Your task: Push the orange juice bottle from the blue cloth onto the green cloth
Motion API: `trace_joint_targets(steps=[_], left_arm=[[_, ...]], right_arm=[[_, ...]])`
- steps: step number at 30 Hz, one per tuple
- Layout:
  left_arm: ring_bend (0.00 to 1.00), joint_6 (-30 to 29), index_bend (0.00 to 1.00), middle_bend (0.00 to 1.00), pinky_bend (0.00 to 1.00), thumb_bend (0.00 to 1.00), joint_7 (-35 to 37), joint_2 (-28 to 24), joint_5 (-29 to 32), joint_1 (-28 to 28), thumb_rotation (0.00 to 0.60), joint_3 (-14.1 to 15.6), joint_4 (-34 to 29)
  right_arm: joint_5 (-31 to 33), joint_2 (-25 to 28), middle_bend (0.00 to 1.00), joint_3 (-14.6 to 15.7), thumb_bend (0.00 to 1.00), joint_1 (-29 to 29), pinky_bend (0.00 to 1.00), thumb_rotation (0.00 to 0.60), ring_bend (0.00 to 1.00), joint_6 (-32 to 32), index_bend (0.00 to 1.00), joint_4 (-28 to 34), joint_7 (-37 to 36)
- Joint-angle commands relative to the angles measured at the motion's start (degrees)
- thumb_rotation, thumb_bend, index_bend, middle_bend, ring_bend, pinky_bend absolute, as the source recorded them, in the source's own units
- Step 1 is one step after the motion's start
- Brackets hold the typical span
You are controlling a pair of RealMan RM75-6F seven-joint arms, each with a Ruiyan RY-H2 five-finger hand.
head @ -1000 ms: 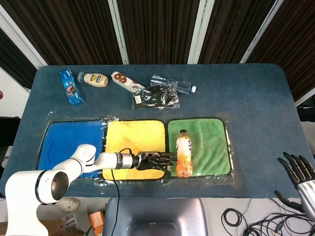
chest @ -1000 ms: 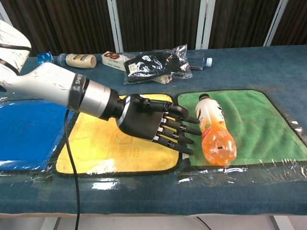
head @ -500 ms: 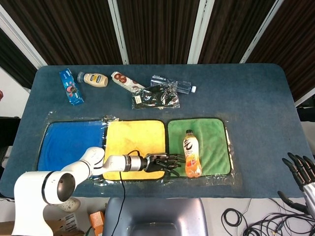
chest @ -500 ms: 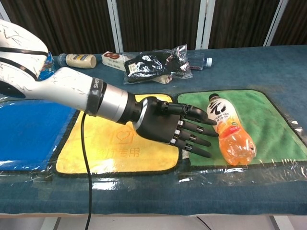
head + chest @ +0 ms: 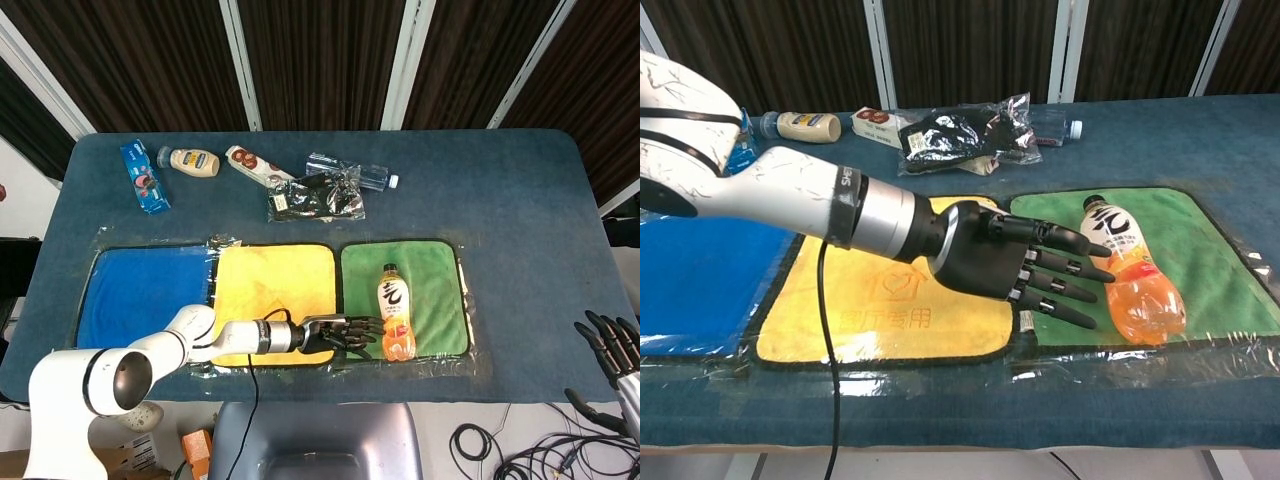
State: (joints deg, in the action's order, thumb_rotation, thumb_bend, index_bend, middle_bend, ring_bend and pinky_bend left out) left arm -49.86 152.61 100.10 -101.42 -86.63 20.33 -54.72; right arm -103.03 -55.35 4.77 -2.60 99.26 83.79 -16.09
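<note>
Three cloths on a blue-covered table (image 5: 500, 210), dark slatted wall behind, left robot hand (image 5: 1015, 265) spread, holding nothing.

Table (image 5: 520, 220) top dark blue, felt-like. Three cloths in a row: blue cloth (image 5: 140, 290) at 9 o'clock, yellow cloth (image 5: 275, 285) in the middle with a faint printed logo, green cloth (image 5: 430, 290) toward 3 o'clock. Orange juice bottle (image 5: 396, 324) orange liquid, white label with black lettering, dark cap. Left hand (image 5: 1015, 265) black with silver metal accents, arm (image 5: 750, 185) white with grey marbling and a silver cuff. Right hand (image 5: 610, 345) black, at 4 o'clock. At 12 o'clock: blue packet (image 5: 144, 177) with red-white print, cream bottle (image 5: 190, 161), white-and-brown packet (image 5: 256, 166), clear bottle (image 5: 350, 170) with white cap, shiny clear bag (image 5: 318, 196) with black contents. Backdrop dark brown slats, white frames.
</note>
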Motion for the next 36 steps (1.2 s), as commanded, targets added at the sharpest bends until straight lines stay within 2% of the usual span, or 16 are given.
trace_joint_targets(steps=[1,5,7,11,12,15,16,17,19,20,21,23,25,28,33,36], left_arm=[[0.01,3.9,0.0,0.06,0.18,0.5,-8.0,-1.5,3.3,0.5,0.6,-2.3,-3.0],[0.01,11.6,0.0,0.08,0.16,0.51,-27.7,-5.5,7.5,0.1,0.6,-4.3,-8.4],[0.01,14.2,0.0,0.07,0.15,0.51,-41.5,-8.5,12.5,1.5,0.6,-6.4,-12.3],[0.01,11.7,0.0,0.06,0.15,0.5,-69.7,-16.2,22.8,6.8,0.6,-8.7,-22.1],[0.0,9.3,0.0,0.05,0.15,0.48,-78.5,-18.9,25.9,8.8,0.6,-8.6,-26.2],[0.0,3.5,0.0,0.02,0.15,0.4,-98.0,-24.6,32.4,12.8,0.6,-7.0,-35.2],[0.0,0.3,0.0,0.02,0.15,0.4,-109.9,-27.0,34.7,14.3,0.6,-4.7,-38.0],[0.0,-4.8,0.0,0.01,0.15,0.39,-123.8,-28.9,37.7,16.4,0.6,-2.2,-40.9],[0.0,-15.0,0.0,0.0,0.14,0.39,-143.7,-29.7,43.1,20.5,0.6,0.4,-44.9],[0.0,-24.3,0.0,0.0,0.14,0.39,-155.5,-29.0,45.2,24.6,0.6,1.7,-46.8],[0.0,-30.5,0.0,0.0,0.13,0.39,-161.9,-27.9,45.4,27.9,0.6,2.4,-47.6],[0.0,-41.0,0.0,0.0,0.11,0.38,-168.1,-25.8,43.2,35.5,0.6,4.0,-47.4],[0.0,-45.4,0.0,0.0,0.09,0.37,-165.4,-25.1,37.6,41.0,0.6,6.0,-44.8],[0.0,-50.9,0.0,0.0,0.07,0.34,-158.1,-24.5,29.6,49.3,0.6,8.3,-37.1],[0.0,-57.9,0.0,0.0,0.07,0.29,-154.3,-21.4,26.6,59.9,0.6,4.3,-27.2],[0.0,-57.9,0.0,0.0,0.07,0.28,-155.2,-21.3,25.8,60.5,0.6,4.0,-26.6]], right_arm=[[-0.2,0.0,0.0,0.1,0.19,-0.2,0.0,0.6,0.0,0.5,0.0,-0.4,-0.4],[-0.5,-0.1,0.0,0.2,0.19,-0.5,0.0,0.6,0.0,1.3,0.0,-0.8,-1.0],[-0.6,-0.2,0.0,0.2,0.19,-0.6,0.0,0.6,0.0,1.5,0.0,-1.0,-1.0],[-0.6,-0.2,0.0,0.2,0.19,-0.6,0.0,0.6,0.0,1.3,0.0,-1.0,-0.8],[-0.4,-0.3,0.0,0.1,0.19,-0.5,0.0,0.6,0.0,1.1,0.0,-0.9,-0.6],[0.2,-0.4,0.0,0.0,0.19,-0.2,0.0,0.6,0.0,0.1,0.0,-0.3,0.3],[0.6,-0.4,0.0,-0.1,0.19,0.1,0.0,0.6,0.0,-0.9,0.0,0.1,0.9],[1.0,-0.5,0.0,-0.1,0.19,0.4,0.0,0.6,0.0,-1.9,0.0,0.7,1.6],[1.4,-0.4,0.0,-0.2,0.19,0.8,0.0,0.6,0.0,-3.1,0.0,1.4,2.5],[1.7,-0.4,0.0,-0.3,0.19,1.0,0.0,0.6,0.0,-3.6,0.0,1.9,2.9],[2.0,-0.4,0.0,-0.5,0.19,1.1,0.0,0.6,0.0,-3.8,0.0,2.2,3.3],[2.6,-0.5,0.0,-0.7,0.19,1.2,0.0,0.6,0.0,-4.4,0.0,2.7,4.3],[2.9,-0.6,0.0,-0.8,0.19,1.4,0.0,0.6,0.0,-4.9,0.0,3.1,5.1],[3.3,-0.6,0.0,-0.9,0.19,1.8,0.0,0.6,0.0,-6.1,0.0,3.7,5.9],[4.4,-0.8,0.0,-1.2,0.19,2.2,0.0,0.6,0.0,-7.4,0.0,4.5,7.4],[4.5,-0.9,0.0,-1.3,0.19,2.2,0.0,0.6,0.0,-7.5,0.0,4.6,7.5]])
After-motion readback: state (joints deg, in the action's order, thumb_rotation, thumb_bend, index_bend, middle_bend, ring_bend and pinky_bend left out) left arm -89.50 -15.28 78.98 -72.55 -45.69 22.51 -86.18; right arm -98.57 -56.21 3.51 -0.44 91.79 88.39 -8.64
